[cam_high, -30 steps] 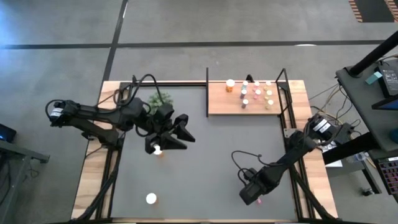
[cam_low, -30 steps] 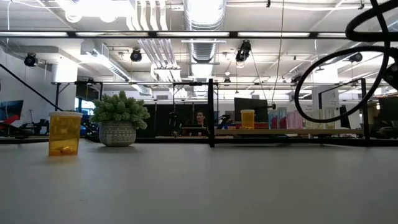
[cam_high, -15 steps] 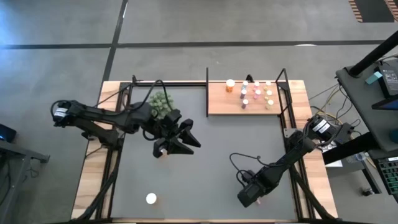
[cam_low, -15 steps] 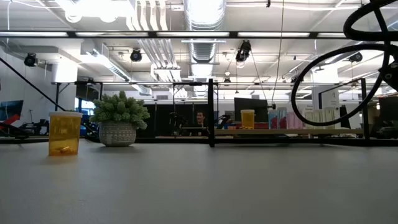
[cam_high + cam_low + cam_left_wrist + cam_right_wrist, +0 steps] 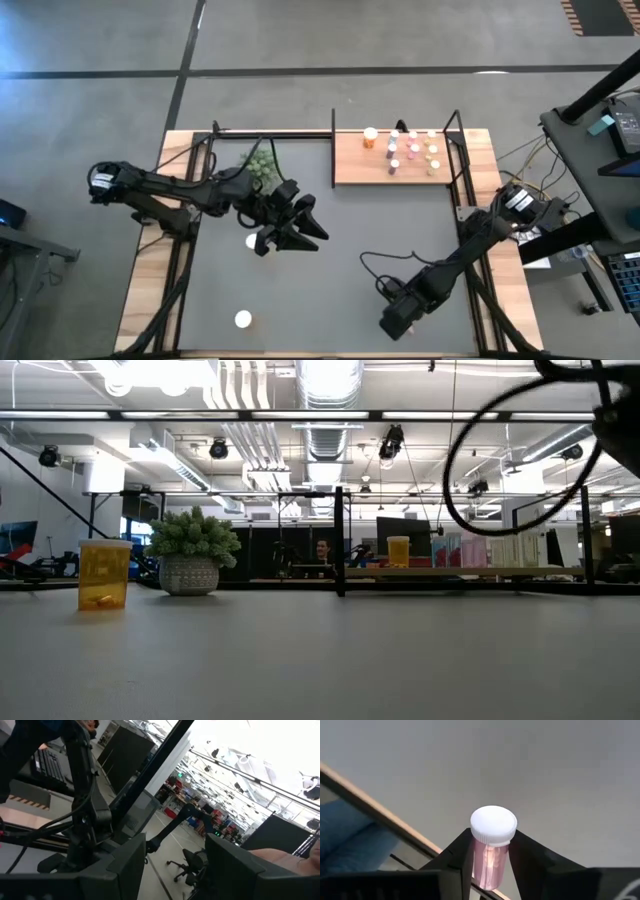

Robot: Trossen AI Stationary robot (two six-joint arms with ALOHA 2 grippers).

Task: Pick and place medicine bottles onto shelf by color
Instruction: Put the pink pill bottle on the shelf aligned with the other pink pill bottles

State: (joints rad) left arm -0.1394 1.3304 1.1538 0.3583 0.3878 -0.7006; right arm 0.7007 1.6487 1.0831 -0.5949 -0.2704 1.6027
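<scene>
Pink vial, white cap, is clamped between right gripper fingers at table's 5 o'clock; arm has been drawn slightly nearer, vial secured for shelf at 1 o'clock. Left gripper, spread wide and empty, hangs high over table.

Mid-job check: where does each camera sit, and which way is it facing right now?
High view: overhead, looking straight down on the dark grey table; both arms show, left gripper and right gripper.
Low view: table-top height, level across to the light-brown wooden shelf; an orange bottle, a plant and part of an arm with its looped black cable show.
Left wrist view: tilted up into the room; its open fingers are empty.
Right wrist view: looks down at the table; its fingers grip a pink white-capped vial.
Shared: high and low views both show the shelf.
</scene>
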